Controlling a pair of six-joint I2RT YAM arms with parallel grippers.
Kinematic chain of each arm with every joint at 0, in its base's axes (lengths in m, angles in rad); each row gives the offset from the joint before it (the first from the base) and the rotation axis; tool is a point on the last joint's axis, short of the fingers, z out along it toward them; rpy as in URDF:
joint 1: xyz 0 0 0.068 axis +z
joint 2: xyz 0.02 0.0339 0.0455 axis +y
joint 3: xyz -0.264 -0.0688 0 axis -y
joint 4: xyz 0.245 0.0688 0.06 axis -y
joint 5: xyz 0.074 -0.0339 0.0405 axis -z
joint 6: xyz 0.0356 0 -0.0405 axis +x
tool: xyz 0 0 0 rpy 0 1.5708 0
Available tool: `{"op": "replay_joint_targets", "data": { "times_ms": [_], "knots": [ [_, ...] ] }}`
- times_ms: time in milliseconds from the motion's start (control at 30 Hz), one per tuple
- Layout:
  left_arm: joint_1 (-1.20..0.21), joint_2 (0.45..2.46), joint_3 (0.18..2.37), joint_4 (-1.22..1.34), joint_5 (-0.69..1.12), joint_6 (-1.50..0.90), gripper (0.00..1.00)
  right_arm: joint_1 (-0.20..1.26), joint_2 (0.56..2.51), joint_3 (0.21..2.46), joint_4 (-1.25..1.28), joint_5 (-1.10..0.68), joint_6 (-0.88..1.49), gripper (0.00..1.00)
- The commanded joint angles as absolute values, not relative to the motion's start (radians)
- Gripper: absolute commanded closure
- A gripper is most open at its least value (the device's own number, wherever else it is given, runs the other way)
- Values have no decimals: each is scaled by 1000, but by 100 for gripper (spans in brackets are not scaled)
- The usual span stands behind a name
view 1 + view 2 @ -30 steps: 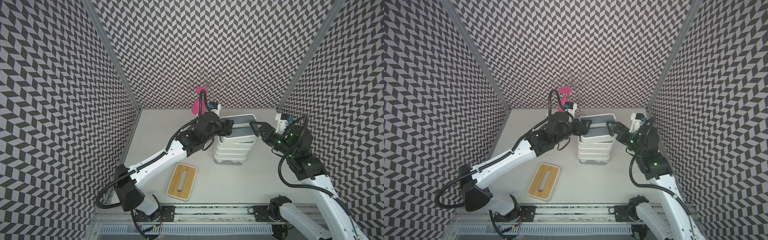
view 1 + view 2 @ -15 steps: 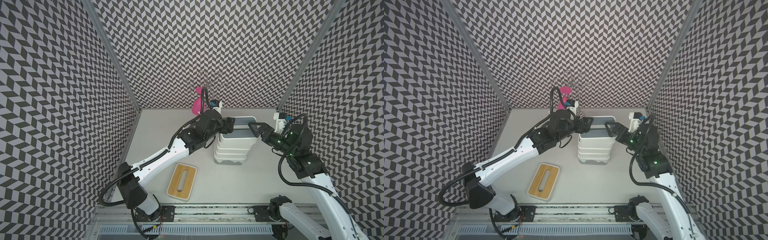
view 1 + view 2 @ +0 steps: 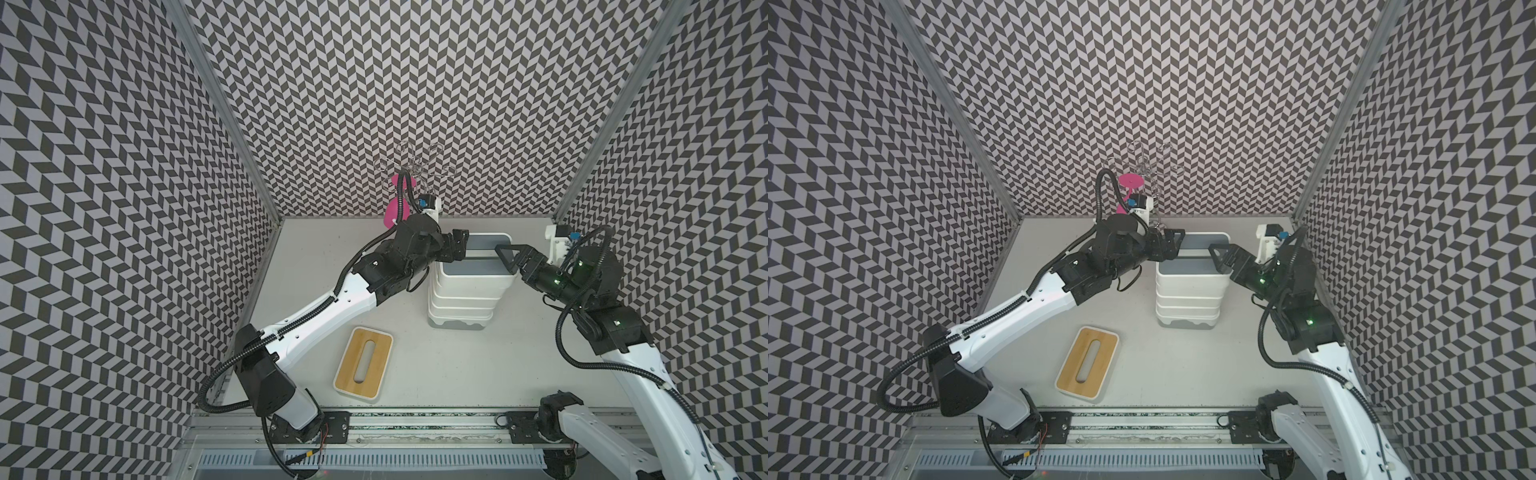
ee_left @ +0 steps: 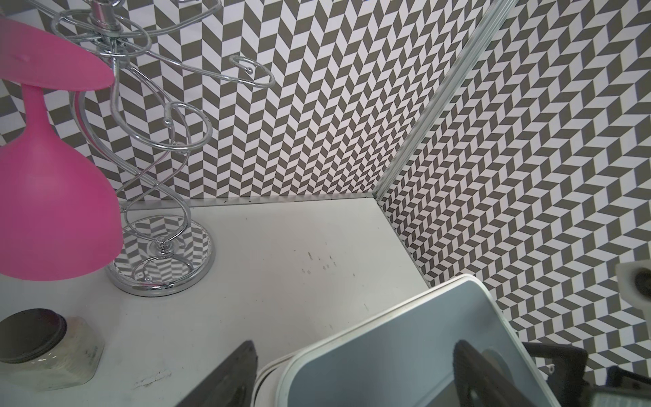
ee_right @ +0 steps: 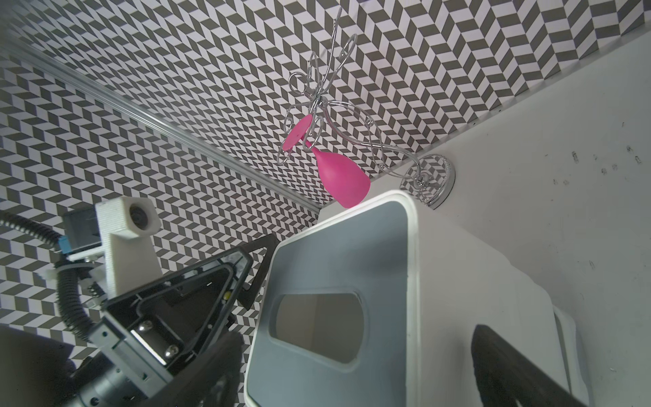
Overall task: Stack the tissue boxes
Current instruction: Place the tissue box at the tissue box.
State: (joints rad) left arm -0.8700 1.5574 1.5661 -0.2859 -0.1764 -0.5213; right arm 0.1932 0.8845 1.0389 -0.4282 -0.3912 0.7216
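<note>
Left end effector (image 3: 459, 247) widened astride grey box's (image 3: 478, 268) edge, bamboo box (image 3: 348, 362) well apart

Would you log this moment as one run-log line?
stack: grey-lidded box on top | left gripper: open, at stack top | right gripper: open, at stack top | bamboo-lidded box: apart on table, unstacked

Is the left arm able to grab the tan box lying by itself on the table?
Probably yes. The tan box lies alone on the table beside the left arm, nothing on it. The left pincer is up at the stack, jaws open, so it must swing back first.
</note>
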Motion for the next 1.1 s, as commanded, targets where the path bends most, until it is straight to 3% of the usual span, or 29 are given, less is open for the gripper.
{"op": "replay_joint_targets", "data": {
  "times_ms": [0,300,1067],
  "knots": [
    [-868,1484,1542,-288,-202,-536,11,193,879,1077,-413,-365,704,1],
    [-881,1353,1357,-254,-105,-615,7,194,888,1082,-425,-407,672,1],
    [-879,1449,1433,-208,-41,-580,7,194,903,1066,-413,-480,646,1]
  ]
}}
